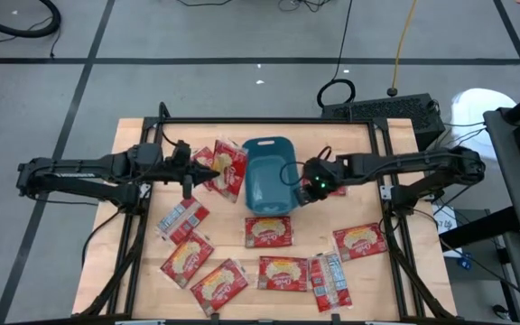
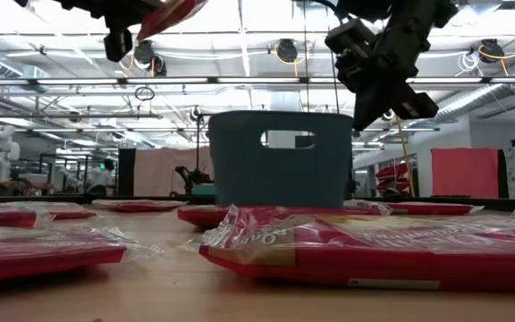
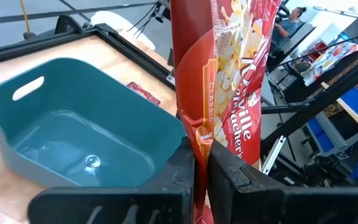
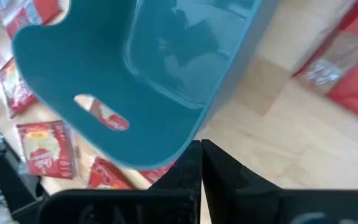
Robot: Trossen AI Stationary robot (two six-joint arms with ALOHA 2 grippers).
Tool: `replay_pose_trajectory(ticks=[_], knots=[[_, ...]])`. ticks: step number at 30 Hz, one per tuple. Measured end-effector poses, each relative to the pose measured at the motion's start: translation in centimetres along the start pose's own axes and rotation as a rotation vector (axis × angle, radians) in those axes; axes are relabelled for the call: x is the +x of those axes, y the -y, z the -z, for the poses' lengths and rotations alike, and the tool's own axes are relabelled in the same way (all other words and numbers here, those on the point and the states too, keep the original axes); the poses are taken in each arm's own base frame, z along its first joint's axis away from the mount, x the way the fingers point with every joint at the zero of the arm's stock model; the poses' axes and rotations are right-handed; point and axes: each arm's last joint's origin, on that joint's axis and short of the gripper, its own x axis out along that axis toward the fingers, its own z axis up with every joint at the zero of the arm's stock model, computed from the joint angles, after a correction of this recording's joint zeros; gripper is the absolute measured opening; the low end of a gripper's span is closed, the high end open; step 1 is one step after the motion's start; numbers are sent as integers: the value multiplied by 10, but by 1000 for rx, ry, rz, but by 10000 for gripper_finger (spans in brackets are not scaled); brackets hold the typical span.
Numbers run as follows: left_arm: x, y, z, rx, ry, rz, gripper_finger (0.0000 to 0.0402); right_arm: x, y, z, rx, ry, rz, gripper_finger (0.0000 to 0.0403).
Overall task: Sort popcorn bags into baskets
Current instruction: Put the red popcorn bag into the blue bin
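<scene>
The teal basket (image 1: 267, 176) stands at the table's far middle, and the left wrist view shows it holds nothing (image 3: 73, 143). My left gripper (image 1: 206, 170) is just left of it, high above the table, shut on a red popcorn bag (image 1: 227, 168). My right gripper (image 1: 303, 187) is shut at the basket's right rim (image 4: 194, 132), with its fingertips just above that rim in the low view (image 2: 363, 118). Several more popcorn bags (image 1: 268, 231) lie flat on the wood nearer the front edge. My left gripper pinches the bag between its two fingers (image 3: 182, 168) at a creased part near one end (image 3: 199, 127). The fingers point nearly level toward the basket. The bag sticks out ahead of the fingers, lifted clear of the table (image 2: 173, 13). My right gripper: I cannot tell whether its shut fingertips touch the basket's rim.
Loose bags are spread over the table's left, front and right parts (image 1: 181, 219) (image 1: 359, 241) (image 1: 328, 280). Another bag (image 1: 202, 155) lies by my left gripper, and one (image 1: 335, 187) lies under my right arm. Black frame rails (image 1: 134, 244) run along the table's sides.
</scene>
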Motion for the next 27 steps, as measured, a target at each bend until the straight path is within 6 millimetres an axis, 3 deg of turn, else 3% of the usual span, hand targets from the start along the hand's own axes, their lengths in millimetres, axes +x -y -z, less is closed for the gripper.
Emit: replay_pose_trajectory(ticks=[6,10,18,22,27], knots=[[0,0,0,11,-2,-6,24,0,-3,3,-2,-4,-11,0],[0,0,0,13,4,-7,25,-15,-4,6,25,-30,-73,0],[0,3,-6,32,74,12,25,-77,-21,8,149,98,-288,0],[8,5,-9,55,111,34,25,-117,-54,-4,94,158,-382,0],[24,4,-7,98,110,35,26,-150,-90,-27,-10,229,-299,0]])
